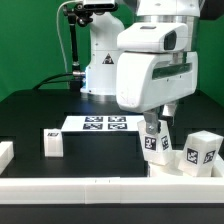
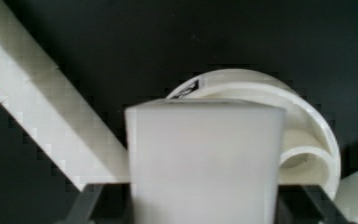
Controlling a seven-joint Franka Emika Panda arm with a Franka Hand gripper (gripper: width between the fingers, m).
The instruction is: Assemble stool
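Observation:
My gripper [image 1: 152, 130] is shut on a chunky white leg [image 1: 156, 146] with a black-and-white tag and holds it upright near the front rail, at the exterior view's right. In the wrist view the held leg [image 2: 201, 150] fills the gap between my dark fingers [image 2: 98, 200]. The round white seat [image 2: 279, 105] lies just beyond and below it. A second leg [image 1: 201, 150] stands to the right of the held one. A third leg [image 1: 53, 143] lies apart at the exterior view's left. I cannot tell whether the held leg touches the seat.
The marker board [image 1: 105, 123] lies flat behind the parts, in front of the robot base [image 1: 100, 70]. A long white rail [image 1: 100, 186] runs along the front edge; it also shows in the wrist view [image 2: 34, 100]. A rail piece [image 1: 5, 152] sits at the left.

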